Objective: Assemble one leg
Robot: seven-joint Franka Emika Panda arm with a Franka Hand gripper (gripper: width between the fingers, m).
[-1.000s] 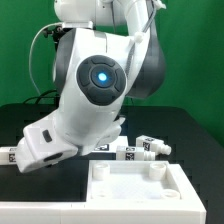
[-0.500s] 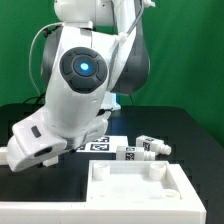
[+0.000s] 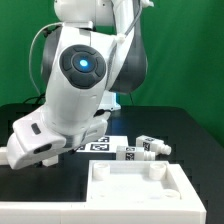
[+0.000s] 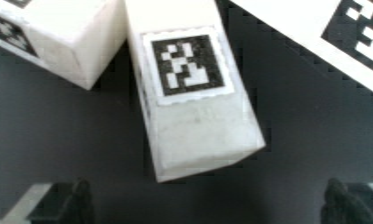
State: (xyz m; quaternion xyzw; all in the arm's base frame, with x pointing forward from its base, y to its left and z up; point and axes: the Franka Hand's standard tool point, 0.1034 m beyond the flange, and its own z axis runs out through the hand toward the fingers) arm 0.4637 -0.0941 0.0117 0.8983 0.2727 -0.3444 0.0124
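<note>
In the wrist view a white leg (image 4: 186, 95) with a black-and-white tag lies on the black table. Its near end sits just ahead of my gripper (image 4: 208, 205). The gripper is open and empty, with dark fingertips (image 4: 58, 203) wide apart on either side of the leg's line and not touching it. Another white tagged part (image 4: 50, 40) lies beside the leg. In the exterior view my hand (image 3: 35, 148) is low at the left and mostly hides that leg and the fingers. Two more legs (image 3: 150, 147) (image 3: 126, 152) lie at the right.
The large white square panel with raised rim (image 3: 135, 185) lies at the front. A flat tagged white piece (image 3: 97, 146) shows behind it, beside the arm. Another tag (image 4: 357, 30) shows at the edge of the wrist view.
The arm has swung toward the exterior view's left and the hand has stayed low over the table. It has held still for the last half second.
</note>
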